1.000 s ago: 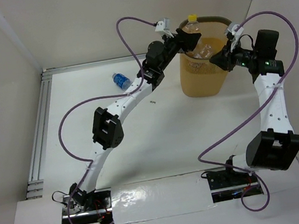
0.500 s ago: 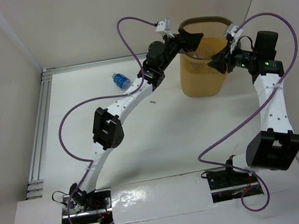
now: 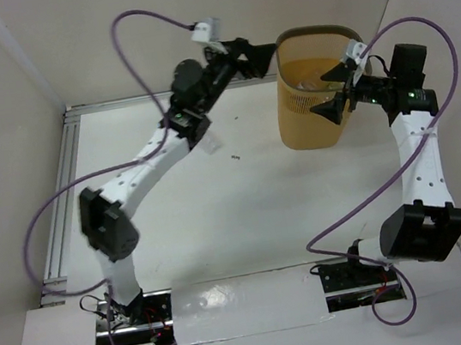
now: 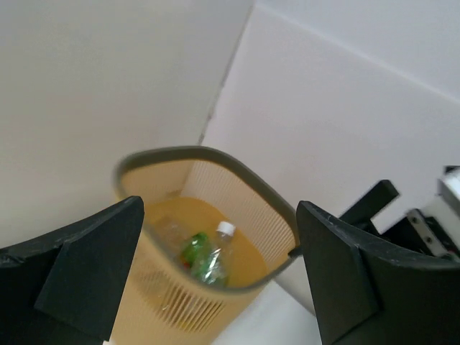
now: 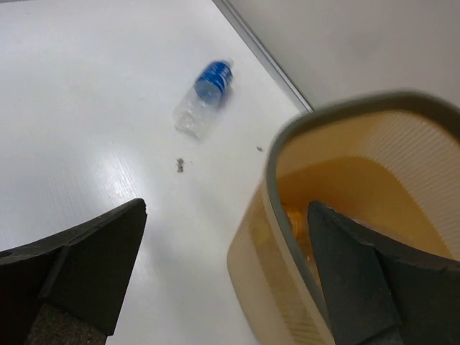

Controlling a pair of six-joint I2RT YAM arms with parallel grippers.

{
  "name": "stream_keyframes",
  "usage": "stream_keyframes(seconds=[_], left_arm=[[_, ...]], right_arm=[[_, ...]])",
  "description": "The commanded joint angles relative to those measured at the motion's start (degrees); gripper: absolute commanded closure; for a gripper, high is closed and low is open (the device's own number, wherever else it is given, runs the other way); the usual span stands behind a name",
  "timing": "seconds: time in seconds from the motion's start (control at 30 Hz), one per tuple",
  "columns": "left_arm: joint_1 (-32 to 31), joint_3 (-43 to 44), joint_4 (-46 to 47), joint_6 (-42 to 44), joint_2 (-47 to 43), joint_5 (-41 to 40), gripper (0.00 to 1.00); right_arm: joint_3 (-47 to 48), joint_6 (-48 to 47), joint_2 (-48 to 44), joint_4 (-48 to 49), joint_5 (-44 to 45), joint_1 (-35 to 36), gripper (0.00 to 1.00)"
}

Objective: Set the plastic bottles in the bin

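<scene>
Black fingers of the left gripper (image 3: 260, 57) stand wide apart with nothing between them, raised just left of the bin (image 3: 312, 36). A second ago the same fingers held a yellow-capped bottle over the bin's mouth. That bottle has been let go, and the arm has swung back to the left, off the rim.

Through the left wrist camera I can see down into the bin, where a green bottle (image 4: 195, 249) and a white-capped bottle (image 4: 225, 231) lie among others on the bottom.

The right gripper (image 3: 328, 94) waits just beside the bin's right wall, also spread and empty, opened from nearly shut.

Out on the white table (image 3: 245, 214), one blue-labelled bottle (image 5: 204, 99) lies on its side, well left of the bin. From above, the left arm hides it.

So one more bottle looks delivered. By my reckoning the blue one is the only bottle left outside, and it lies closer to the left arm.
</scene>
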Motion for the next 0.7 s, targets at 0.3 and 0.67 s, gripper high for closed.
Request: stream_keyframes(seconds=[0.3, 0.67], left_arm=[[9.5, -54.5, -7.1, 1.4, -44.8, -4.9, 0.00], [11.2, -74.7, -29.4, -2.9, -76.2, -15.5, 0.00]], right_arm=[[4.7, 0.4, 6.8, 7.7, 30.6, 37.1, 0.25], [18.1, 24.1, 35.9, 14.5, 47.8, 47.0, 0.20]])
